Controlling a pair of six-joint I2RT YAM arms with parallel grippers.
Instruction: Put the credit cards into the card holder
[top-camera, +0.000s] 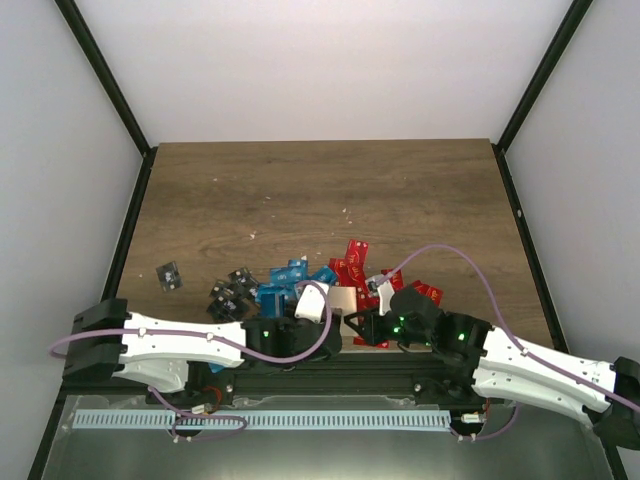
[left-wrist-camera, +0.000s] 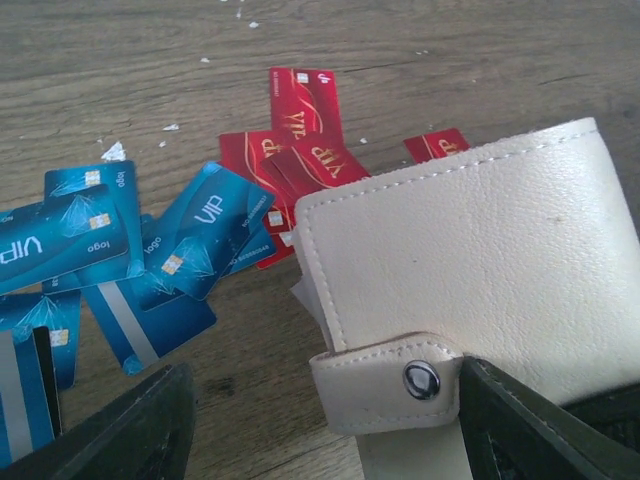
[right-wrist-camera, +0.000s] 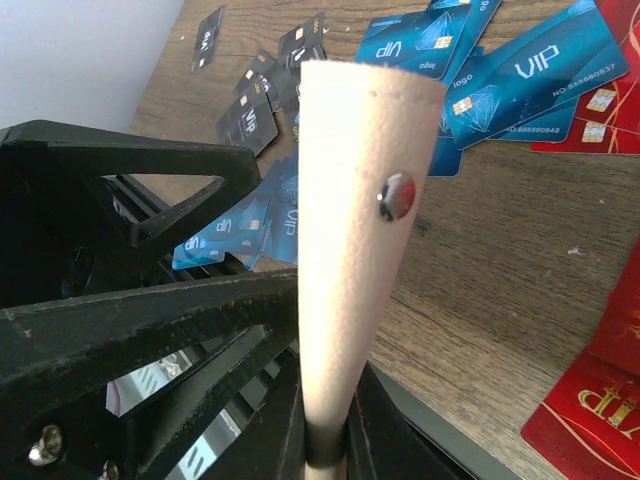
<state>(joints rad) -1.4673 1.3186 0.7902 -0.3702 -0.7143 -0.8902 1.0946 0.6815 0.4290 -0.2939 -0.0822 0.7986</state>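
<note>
We find the right jaws clamped on the upright pale beige leather card holder (right-wrist-camera: 350, 200), left jaws wide apart beside it, amid red, blue and black cards (left-wrist-camera: 200, 240) (scattered on the wooden worktop (top-camera: 300, 190)).

Layout at the near edge of the table (top-camera: 300, 190).
The credit cards (top-camera: 283, 290) lie scattered in a band across the near middle of the table, several overlapping. One lone card (top-camera: 169, 276) lies well apart at the far left. The card holder (top-camera: 343, 300) sits at the near side of the band, with cards left, right and behind it. It stands on edge, clamped in the right hand (right-wrist-camera: 322, 445); the left hand (left-wrist-camera: 330, 440) flanks it, fingers spread wide.
</note>
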